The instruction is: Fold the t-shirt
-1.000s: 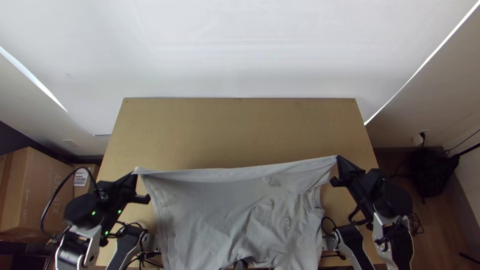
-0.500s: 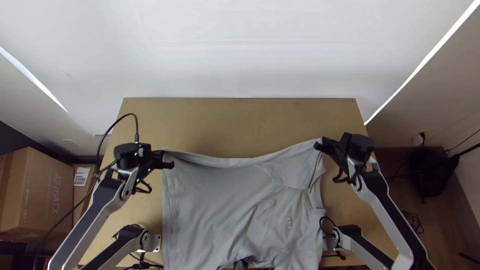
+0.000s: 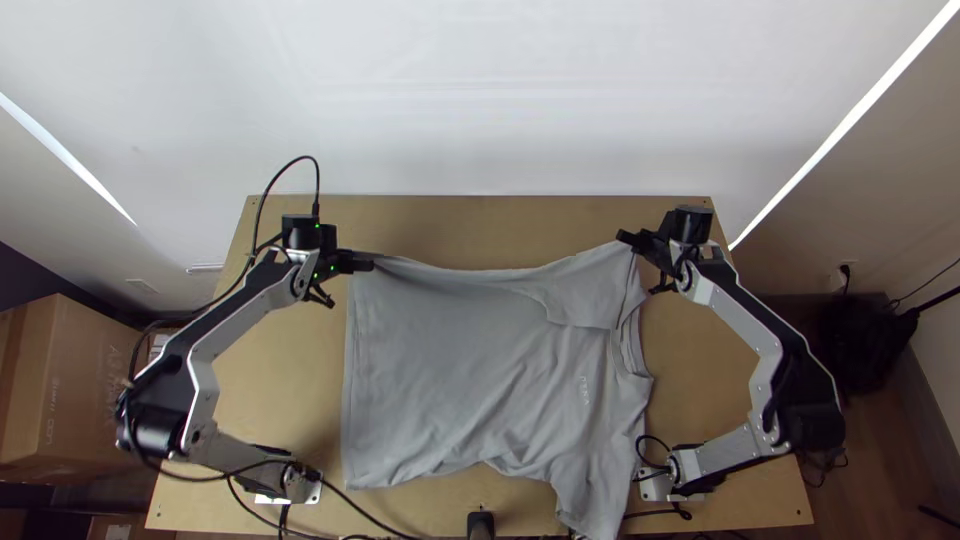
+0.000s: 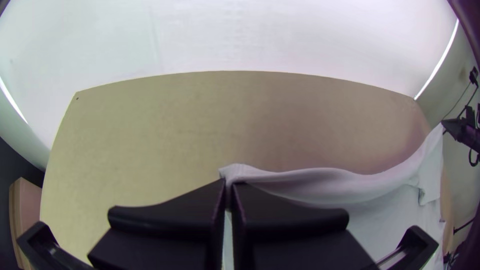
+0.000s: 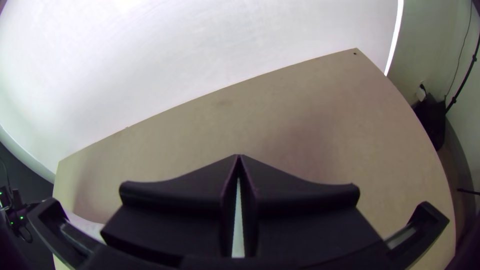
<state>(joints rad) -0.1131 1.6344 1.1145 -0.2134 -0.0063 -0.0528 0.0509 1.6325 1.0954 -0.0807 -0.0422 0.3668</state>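
Observation:
The grey t-shirt [image 3: 470, 370] is held by two corners, its far edge sagging between the grippers and its body hanging down toward the table's near side. My left gripper [image 3: 370, 262] is shut on the left far corner; in the left wrist view the cloth [image 4: 300, 180] comes out between the closed fingertips of my left gripper [image 4: 230, 184]. At the right far corner is my right gripper [image 3: 622, 238], shut on the cloth there. In the right wrist view the fingertips of my right gripper [image 5: 238, 157] meet, with a strip of pale cloth between the fingers behind them.
Bare wooden table [image 3: 470, 225] lies beyond the shirt, up to the white wall. A cardboard box [image 3: 70, 380] stands off the table at the left. Black cables [image 3: 350, 500] run along the near edge, by a small black object [image 3: 481, 524].
Both grippers have moved away from the near edge, toward the table's far side, and somewhat closer together, drawing the shirt along. More of its lower part now shows.

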